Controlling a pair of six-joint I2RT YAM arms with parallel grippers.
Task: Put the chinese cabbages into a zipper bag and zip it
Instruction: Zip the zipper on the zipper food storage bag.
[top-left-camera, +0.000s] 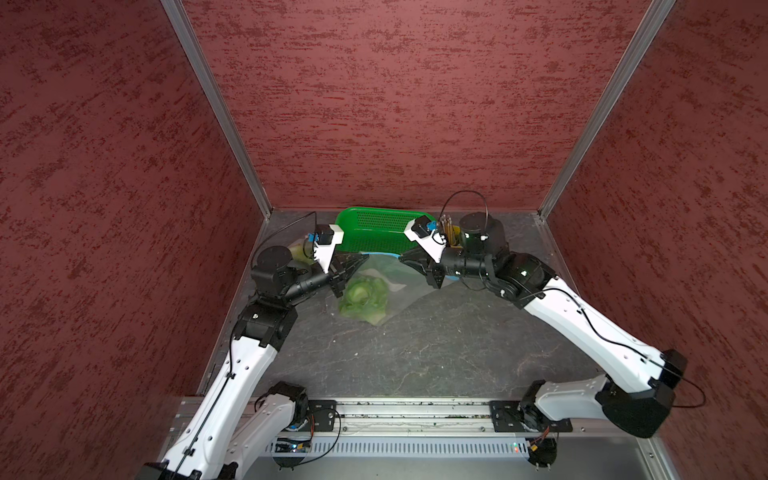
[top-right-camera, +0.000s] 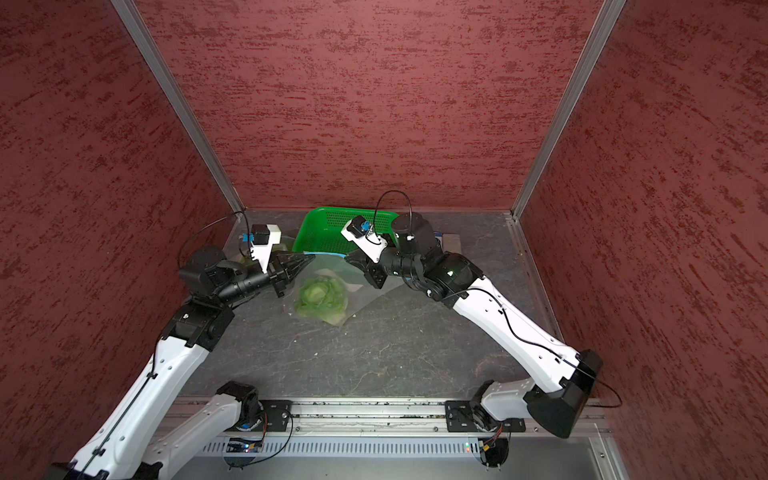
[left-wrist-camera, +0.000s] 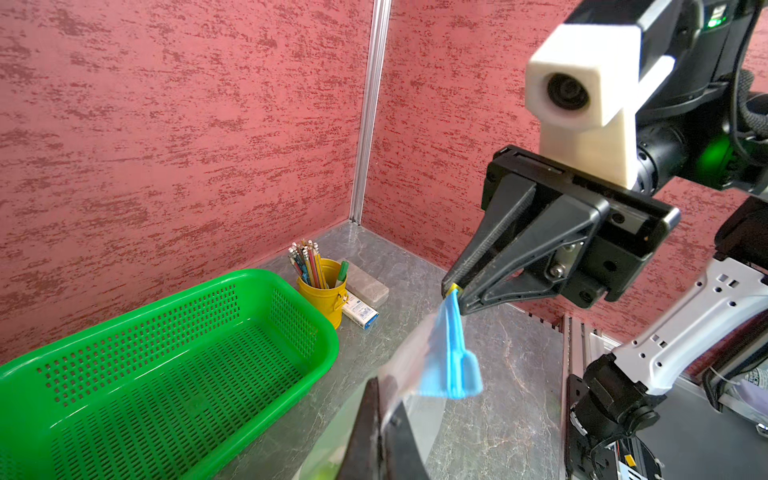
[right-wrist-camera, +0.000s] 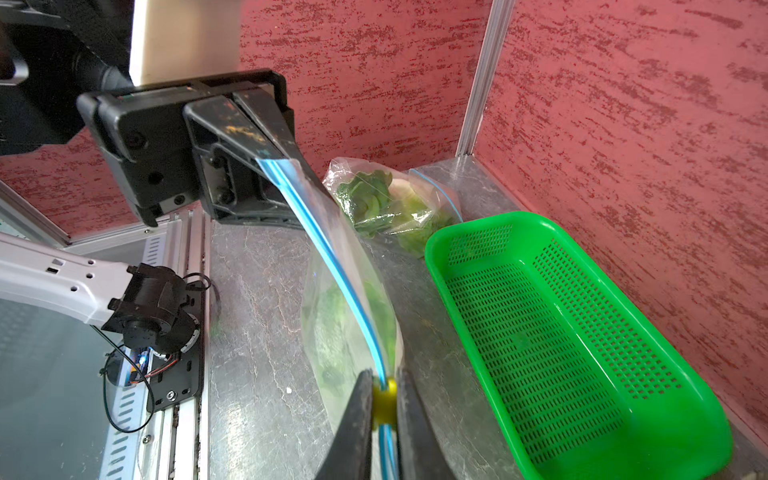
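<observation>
Head count can't be told: the chinese cabbages (top-left-camera: 365, 296) are blurred into one green blob inside the zipper bag (top-left-camera: 401, 300). The pencil cup (top-left-camera: 449, 227) at 1 o'clock is mostly covered by the right arm (top-left-camera: 482, 266), the bag of greens (top-left-camera: 297, 252) at 11 o'clock by the left arm (top-left-camera: 309, 283).

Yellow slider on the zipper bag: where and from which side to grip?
Pinch the yellow slider across its two side faces, one finger each side of the blue track, coming end-on along it. It straddles the taut track, so only those faces look free. The right gripper grips it so.
</observation>
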